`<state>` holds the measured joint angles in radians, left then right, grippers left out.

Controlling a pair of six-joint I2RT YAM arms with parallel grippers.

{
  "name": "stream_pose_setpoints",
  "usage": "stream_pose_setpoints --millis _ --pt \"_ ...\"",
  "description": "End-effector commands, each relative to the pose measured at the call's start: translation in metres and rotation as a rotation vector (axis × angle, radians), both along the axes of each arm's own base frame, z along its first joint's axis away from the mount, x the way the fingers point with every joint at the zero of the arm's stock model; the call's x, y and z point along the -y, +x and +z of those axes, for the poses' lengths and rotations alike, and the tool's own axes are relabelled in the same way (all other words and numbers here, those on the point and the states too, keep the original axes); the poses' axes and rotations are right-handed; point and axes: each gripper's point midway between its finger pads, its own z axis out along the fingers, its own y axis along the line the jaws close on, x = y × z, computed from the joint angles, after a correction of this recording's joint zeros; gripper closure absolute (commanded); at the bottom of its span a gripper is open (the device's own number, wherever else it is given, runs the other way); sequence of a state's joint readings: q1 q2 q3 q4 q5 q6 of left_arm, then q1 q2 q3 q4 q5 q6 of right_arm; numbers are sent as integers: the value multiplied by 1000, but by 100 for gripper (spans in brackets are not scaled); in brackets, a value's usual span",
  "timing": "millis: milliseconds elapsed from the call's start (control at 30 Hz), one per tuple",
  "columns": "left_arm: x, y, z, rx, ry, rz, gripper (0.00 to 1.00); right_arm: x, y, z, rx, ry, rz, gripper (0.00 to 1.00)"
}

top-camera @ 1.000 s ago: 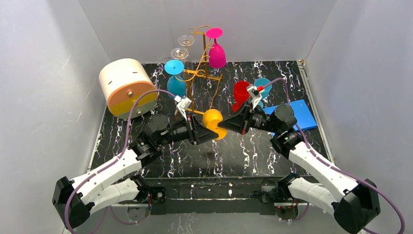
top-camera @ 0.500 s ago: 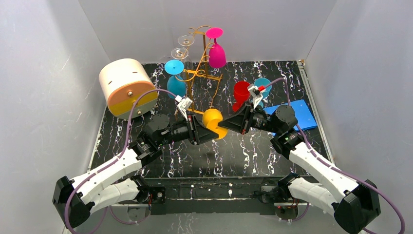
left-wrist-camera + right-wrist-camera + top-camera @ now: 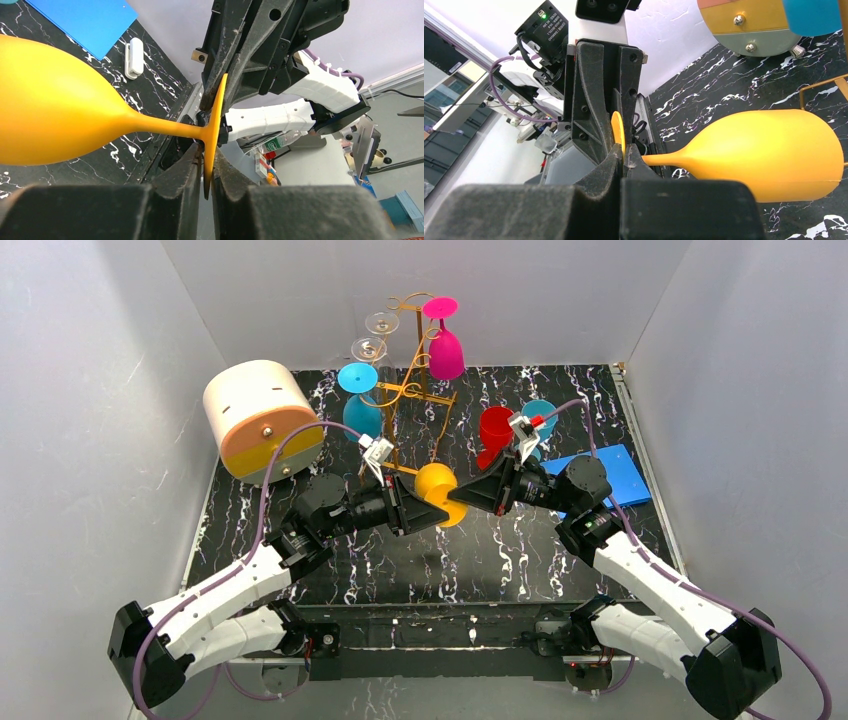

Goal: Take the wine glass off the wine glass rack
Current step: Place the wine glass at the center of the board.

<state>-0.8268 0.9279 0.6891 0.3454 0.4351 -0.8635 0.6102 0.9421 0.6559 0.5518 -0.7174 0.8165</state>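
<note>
Arms from both sides meet over the middle of the table (image 3: 500, 550). Between them is the yellow wine glass (image 3: 437, 483). It is off the wine glass rack (image 3: 420, 393) and up in the air. It is held on its side in front of the rack. Its round bowl (image 3: 55, 100) points at the rack and its flat foot (image 3: 212, 130) points back to the arms. I cannot tell if the bowl touches the wire.

The left end effector (image 3: 206, 167) is closing on the foot. One finger sits on each side of the thin yellow disc, with a small gap still left. The right end effector (image 3: 623, 155) is closed tight on the same foot and pinches its edge from the other side. Only the right one holds the glass by its foot so far.

The rack stands at the back of the table. A pink glass (image 3: 445, 352) hangs upside down on its right side. A blue glass (image 3: 360, 405) hangs on its left side, and two clear glasses (image 3: 375, 335) hang higher up. A red glass (image 3: 494, 430) is on the table to the right of the rack. A round box (image 3: 262, 420), cream and orange, lies at the left. A flat blue sheet (image 3: 600, 475) lies at the right.
</note>
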Motion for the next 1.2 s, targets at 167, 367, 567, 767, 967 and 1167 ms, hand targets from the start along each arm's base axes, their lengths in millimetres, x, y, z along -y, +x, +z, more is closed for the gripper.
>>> stream_pose_setpoints --millis 167,367,567,767,967,1167 --pt "0 -5 9 43 -28 -28 100 1 -6 12 54 40 17 98" --pt "-5 -8 8 110 8 -33 100 0 -3 13 38 33 2 83" --pt "-17 -11 4 226 72 -29 100 3 3 27 43 17 -45 58" --pt "-20 -31 -2 329 61 -130 100 12 14 37 43 20 -155 42" --pt "-31 -27 -32 357 216 -127 100 22 36 24 -19 -62 -307 32" --pt "-44 -21 -57 414 334 -107 100 37 61 -10 -160 -196 -480 26"
